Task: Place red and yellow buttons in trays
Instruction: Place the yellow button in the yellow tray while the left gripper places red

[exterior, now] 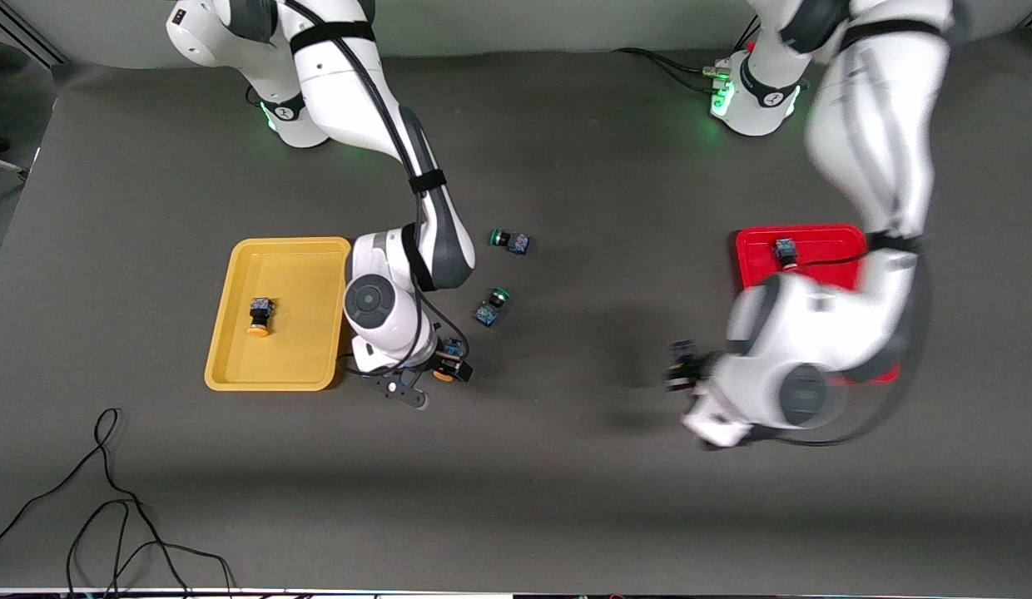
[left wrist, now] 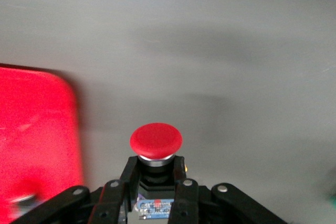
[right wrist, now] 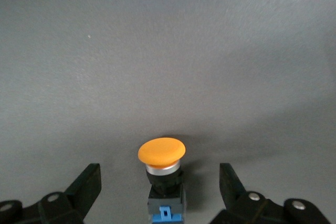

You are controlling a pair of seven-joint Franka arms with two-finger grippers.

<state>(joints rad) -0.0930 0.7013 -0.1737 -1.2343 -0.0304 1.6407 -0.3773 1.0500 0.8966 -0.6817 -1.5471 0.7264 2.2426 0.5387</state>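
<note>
My right gripper (exterior: 444,372) is open, low at the mat beside the yellow tray (exterior: 308,283). A yellow-capped button (right wrist: 161,153) lies on the mat between its spread fingers (right wrist: 86,182), touching neither. Another yellow button (exterior: 260,316) lies in the yellow tray. My left gripper (left wrist: 156,170) is shut on the dark body of a red-capped button (left wrist: 156,139). It holds it above the mat (exterior: 681,366), close to the red tray (exterior: 832,245), whose rim shows in the left wrist view (left wrist: 37,140). A second red button (exterior: 786,252) lies in the red tray.
Two green-capped buttons (exterior: 509,241) (exterior: 491,306) lie on the mat mid-table, close to my right arm's forearm. Loose black cables (exterior: 108,499) trail over the mat's edge nearest the front camera, at the right arm's end. My left arm covers part of the red tray.
</note>
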